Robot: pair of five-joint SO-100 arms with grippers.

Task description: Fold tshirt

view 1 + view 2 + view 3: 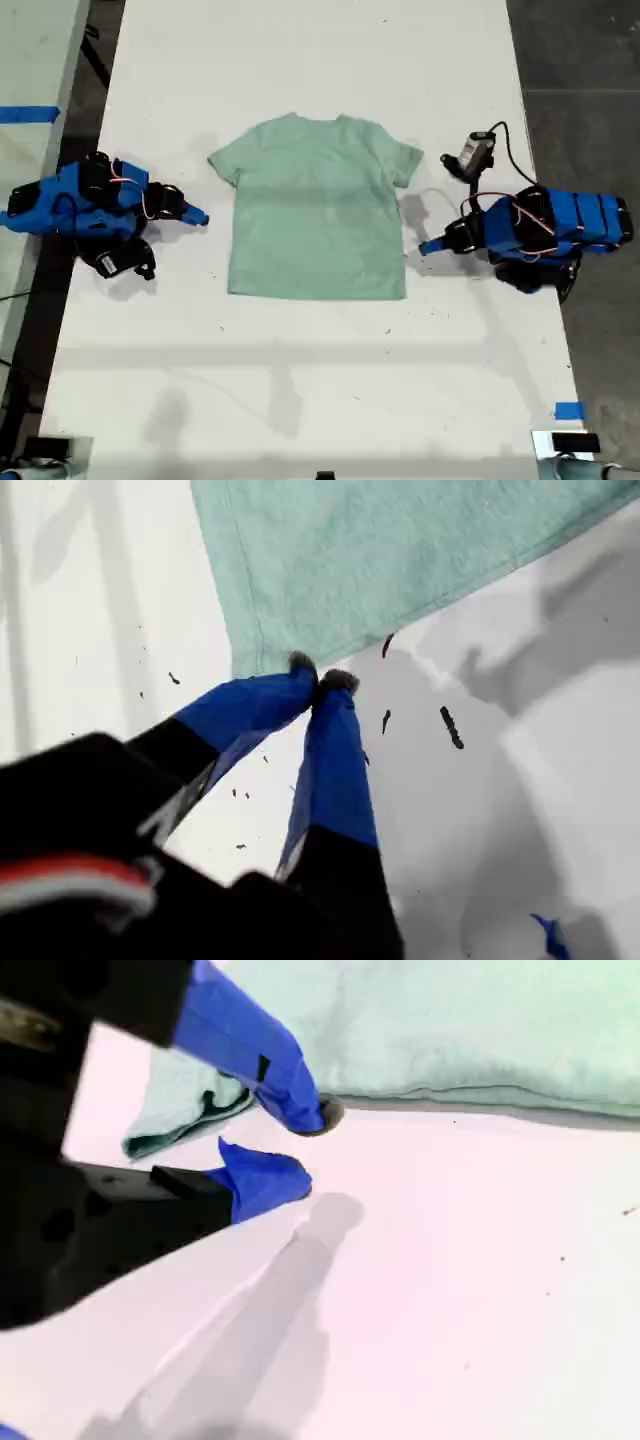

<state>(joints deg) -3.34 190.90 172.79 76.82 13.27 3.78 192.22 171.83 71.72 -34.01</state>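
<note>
The pale mint-green tshirt (318, 210) lies flat and spread out in the middle of the white table (320, 400), neck toward the far end. My first gripper (428, 246) rests on the table at the exterior view's right, just off the shirt's side edge. In its wrist view it is shut (320, 672), its tips next to a lower corner of the tshirt (400, 560), holding nothing. My second gripper (203, 217) rests at the exterior view's left, a short gap from the shirt. Its fingers stand slightly open (308, 1147) and empty, near a sleeve of the tshirt (480, 1020).
A small grey camera-like device (470, 152) with a black cable lies by the first arm, near the shirt's sleeve. Blue tape (568, 410) marks the table's near corner at the exterior view's right. Dark floor borders both long table edges.
</note>
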